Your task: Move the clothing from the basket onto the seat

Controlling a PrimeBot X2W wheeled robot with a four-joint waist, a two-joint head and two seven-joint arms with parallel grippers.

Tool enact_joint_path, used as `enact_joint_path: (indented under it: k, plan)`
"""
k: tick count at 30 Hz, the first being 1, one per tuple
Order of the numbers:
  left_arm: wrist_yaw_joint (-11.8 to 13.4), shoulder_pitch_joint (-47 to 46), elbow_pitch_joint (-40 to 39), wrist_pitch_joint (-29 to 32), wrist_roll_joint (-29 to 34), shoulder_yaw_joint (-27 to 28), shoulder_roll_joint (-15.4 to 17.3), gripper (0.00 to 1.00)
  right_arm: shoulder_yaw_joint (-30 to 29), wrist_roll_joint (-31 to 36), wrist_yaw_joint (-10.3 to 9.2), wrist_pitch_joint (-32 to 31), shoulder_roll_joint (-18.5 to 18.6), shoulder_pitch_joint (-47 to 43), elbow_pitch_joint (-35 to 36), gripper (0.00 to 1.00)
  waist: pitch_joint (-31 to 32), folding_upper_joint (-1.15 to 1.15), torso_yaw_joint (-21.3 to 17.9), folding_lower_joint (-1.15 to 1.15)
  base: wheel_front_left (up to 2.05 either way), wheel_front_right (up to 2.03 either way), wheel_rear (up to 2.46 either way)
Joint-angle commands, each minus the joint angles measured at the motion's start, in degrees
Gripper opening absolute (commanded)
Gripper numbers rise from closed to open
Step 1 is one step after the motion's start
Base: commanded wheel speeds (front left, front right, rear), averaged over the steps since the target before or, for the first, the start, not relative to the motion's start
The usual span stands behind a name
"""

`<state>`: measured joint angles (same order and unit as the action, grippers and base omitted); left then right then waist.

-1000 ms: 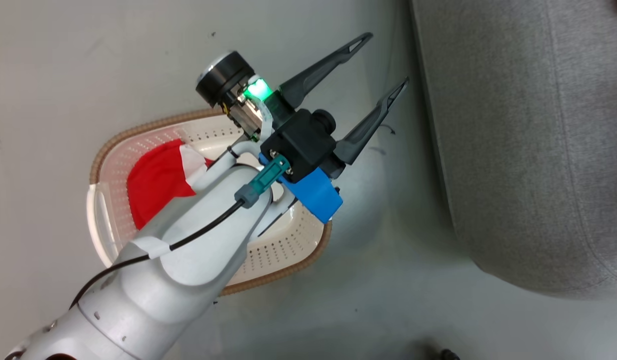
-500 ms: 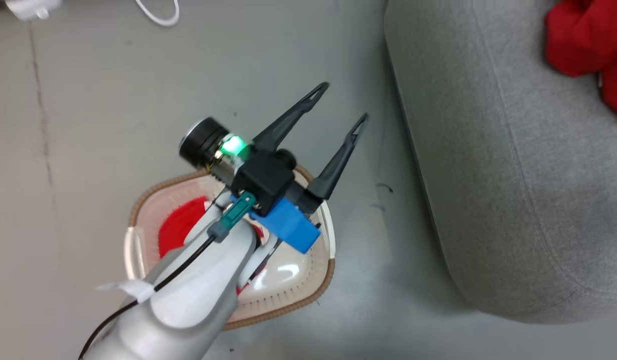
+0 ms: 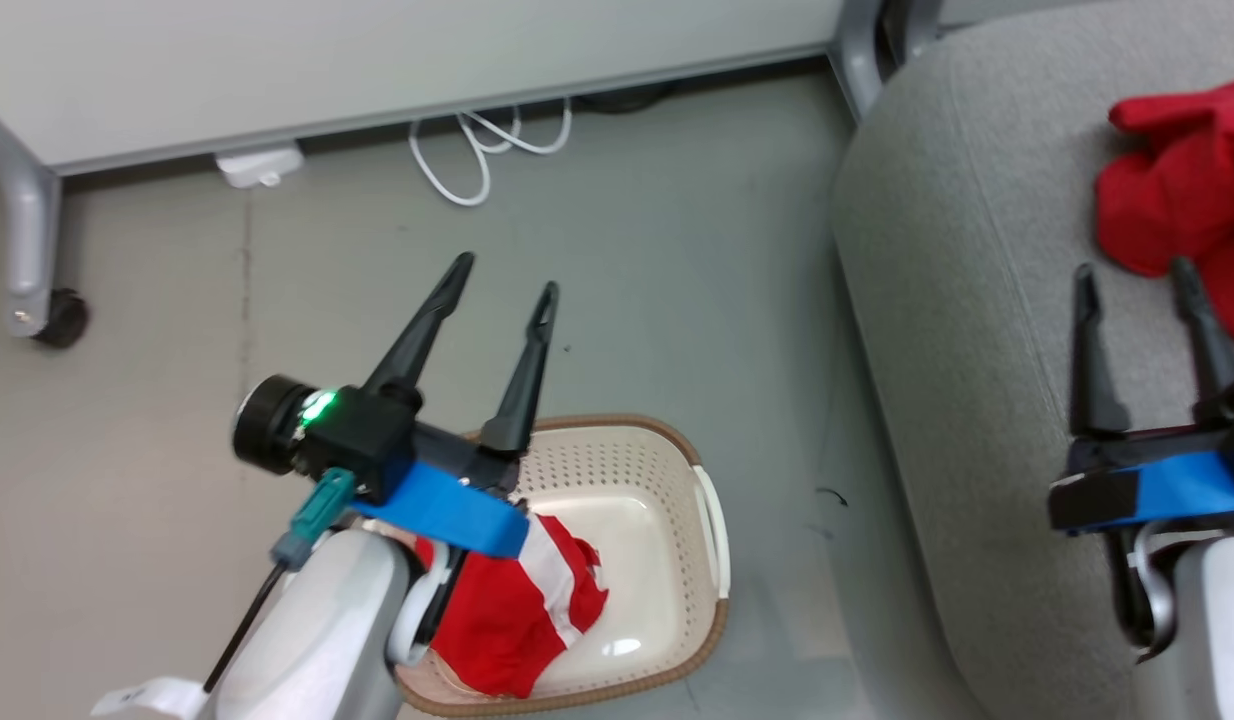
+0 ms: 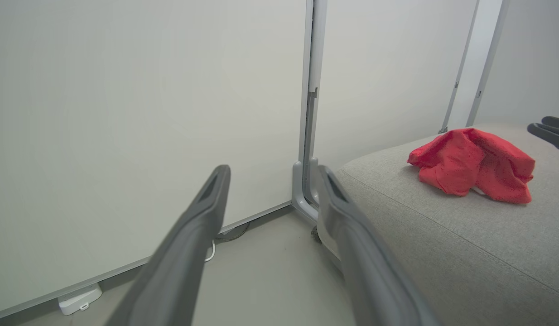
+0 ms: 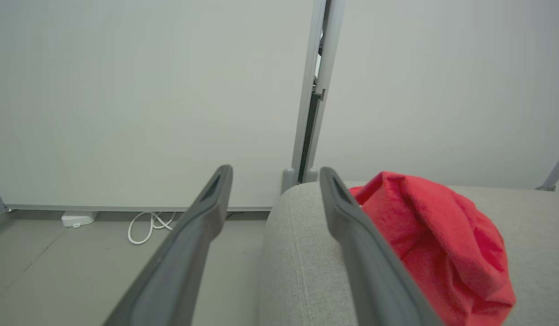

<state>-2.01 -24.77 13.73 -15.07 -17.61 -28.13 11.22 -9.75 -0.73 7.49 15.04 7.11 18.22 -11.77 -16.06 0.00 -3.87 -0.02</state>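
Head view has swung since a second ago: the camera moved, so the shift is not the things'. Wall panel (image 3: 397, 70) and white cable (image 3: 487, 150) now show along the top, and the right hand (image 3: 1132, 266) has come into frame. The left hand (image 3: 507, 273) seems turned more toward the wall than before.

- Left hand: fingers spread wide, nothing between them. It hangs over the basket (image 3: 712, 520), toward its side away from the sofa, fingers aimed over the far rim at the wall rather than down. We judge it is not yet reaching in.
- Right hand: also wide and empty, over the sofa (image 3: 957, 350), fingertips just short of the plain red garment (image 3: 1177, 200).
- Plain red garment: crumpled on the seat, well back from the rounded edge that faces the basket. We take that half of the job as done.
- Striped knit (image 3: 522, 600): bunched in the basket bottom, so it remains to be moved.
- Basket stands on the floor (image 3: 677, 300) near the sofa's edge, a strip of floor between.

Hard to make out:
- The left forearm (image 3: 317, 640) covers part of the knit and of the basket.
- The picture's edge cuts off the plain garment in the head view.
- We cannot tell how high the left hand hangs above the basket, nor whether anything lies under the knit.
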Motion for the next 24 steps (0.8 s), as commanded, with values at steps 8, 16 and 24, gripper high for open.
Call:
enact_joint_path:
  k: [8,16,24]
  plan:
    - [-0.06,7.14,-2.01,-0.15,1.87,9.01,-0.58,1.00,5.45,-0.42,0.02,0.22,-2.20,-3.54,2.90,1.00,5.51,0.00,4.96,0.02,0.00,0.00,0.00]
    - [-1.37,12.49,-3.02,-0.15,3.78,16.13,-2.29,1.00,7.83,0.25,0.01,0.22,-3.25,-7.13,3.84,1.00,8.77,0.00,6.81,0.02,0.00,0.00,0.00]
    - [-2.86,15.95,-3.31,-0.15,5.69,19.25,-4.06,1.00,7.72,-0.06,0.02,0.22,-4.06,-10.43,3.45,1.00,10.49,0.00,7.04,0.02,0.00,0.00,0.00]
